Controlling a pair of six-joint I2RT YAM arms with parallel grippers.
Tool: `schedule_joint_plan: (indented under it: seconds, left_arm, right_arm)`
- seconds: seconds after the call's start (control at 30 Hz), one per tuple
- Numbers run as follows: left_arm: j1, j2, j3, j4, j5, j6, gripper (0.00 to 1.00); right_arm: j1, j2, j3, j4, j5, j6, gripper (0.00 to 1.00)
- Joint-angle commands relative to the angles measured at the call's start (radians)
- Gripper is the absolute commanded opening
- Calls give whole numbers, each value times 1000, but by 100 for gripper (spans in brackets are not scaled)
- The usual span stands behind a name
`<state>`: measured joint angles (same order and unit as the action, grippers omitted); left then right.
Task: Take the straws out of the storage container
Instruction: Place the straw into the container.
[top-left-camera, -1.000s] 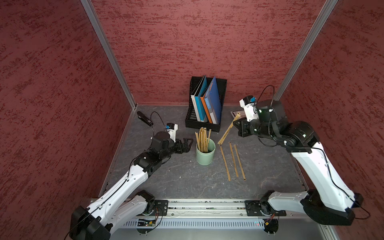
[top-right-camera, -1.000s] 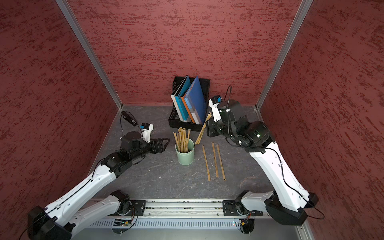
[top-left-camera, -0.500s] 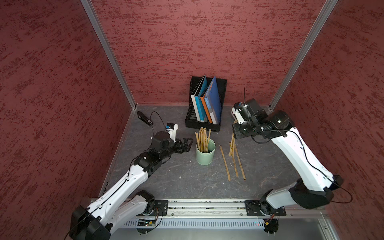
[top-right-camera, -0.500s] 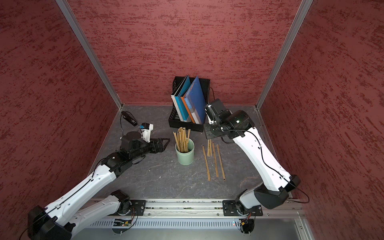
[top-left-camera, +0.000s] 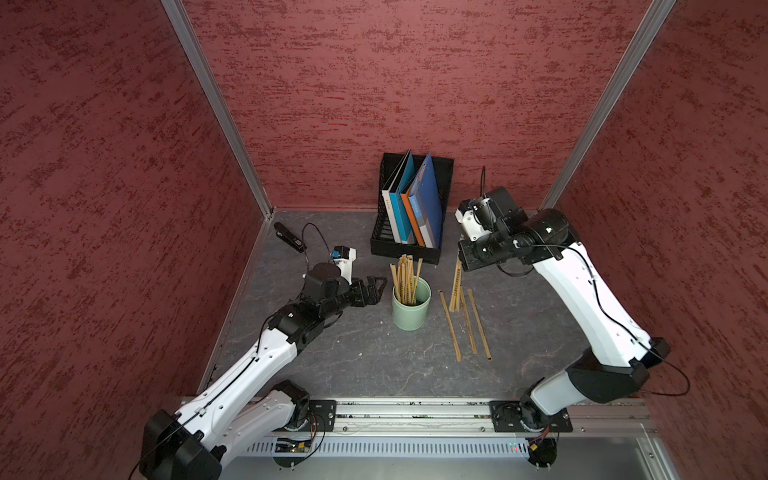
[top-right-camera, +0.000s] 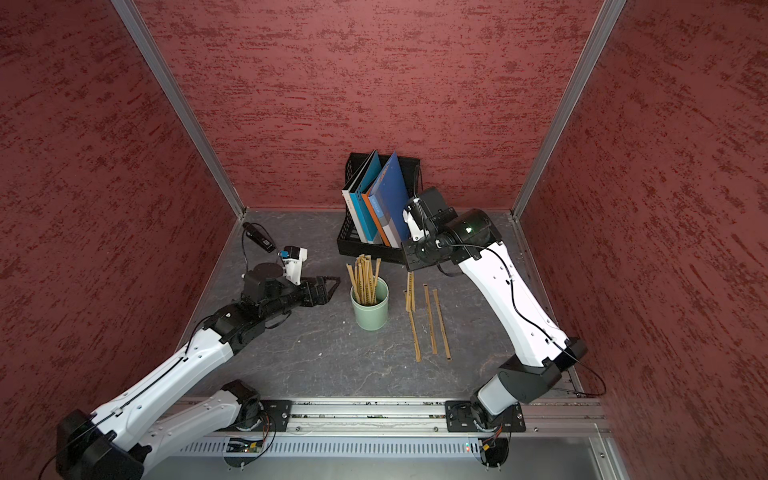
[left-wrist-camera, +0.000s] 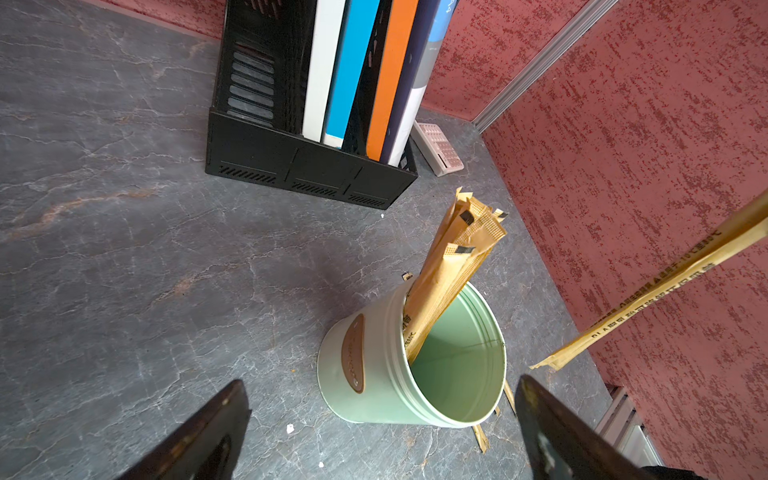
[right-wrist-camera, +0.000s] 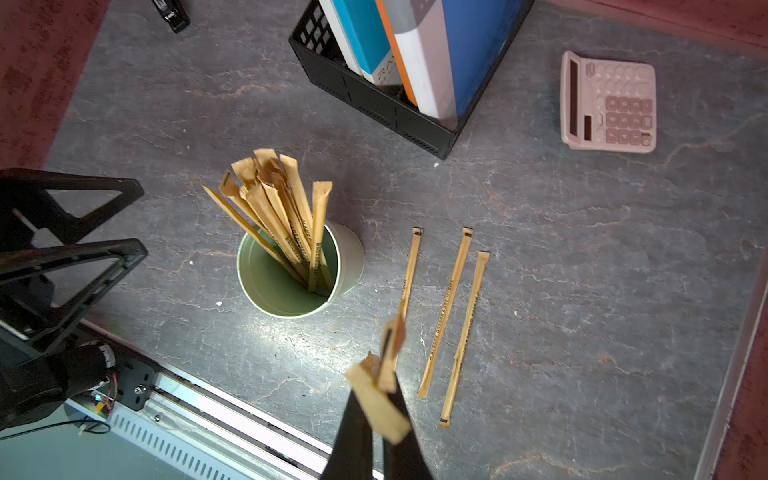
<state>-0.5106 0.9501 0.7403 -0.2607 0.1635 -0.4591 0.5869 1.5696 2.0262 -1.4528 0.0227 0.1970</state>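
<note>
The storage container is a mint-green cup standing mid-table, with several tan straws leaning in it. Three more straws lie side by side to its right. My right gripper is shut on a straw that hangs down over the leftmost lying one. It may hold a second; I cannot tell. My left gripper stands wide open left of the cup, apart from it.
A black file holder with coloured folders stands behind the cup. A pink calculator lies at the back right, and a small black device at the back left. A metal rail runs along the front edge. Red walls close three sides.
The right arm has lowered towards the table with its straw, which went from slanting beside the file holder to hanging over the lying straws. The left arm has not moved.
</note>
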Motion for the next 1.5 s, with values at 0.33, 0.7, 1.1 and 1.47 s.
schedule_joint_plan:
  seconds: [0.33,0.7,1.1,1.47]
  left_arm:
    - [2,13,16,15,28,12,100]
    - [2,9,9,11,23,13,100]
    - [4,11,12,-4,14,22,100]
    - [3,17,16,-9,11,19,100]
  right_arm:
    - [-2,29,127,138,-171,-29,4]
    - [4,91,94,213,-223,-14,4]
    - [13,127,-151,386,-204,-1,5]
    - [15,125,-208,437,-212,5,23]
